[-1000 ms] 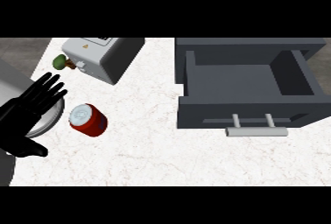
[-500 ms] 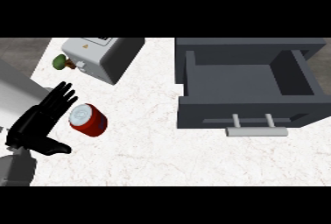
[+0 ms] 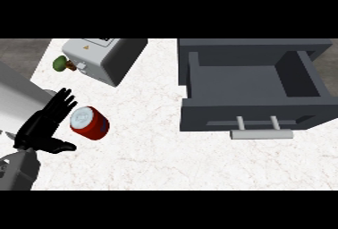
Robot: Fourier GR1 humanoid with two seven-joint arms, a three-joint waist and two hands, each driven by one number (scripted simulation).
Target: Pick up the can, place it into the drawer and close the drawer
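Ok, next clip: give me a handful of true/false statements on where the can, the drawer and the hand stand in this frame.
1. The red cylindrical can lies inside the dark grey drawer. False: it rests on the white marbled counter, left of the drawer.
2. The drawer is pulled open. True.
3. The black left hand has its fingers curled round the can. False: the fingers are straight, just left of the can.
4. A pale grey box sits beyond the can. True.
5. The drawer's handle faces the view's lower edge. True.
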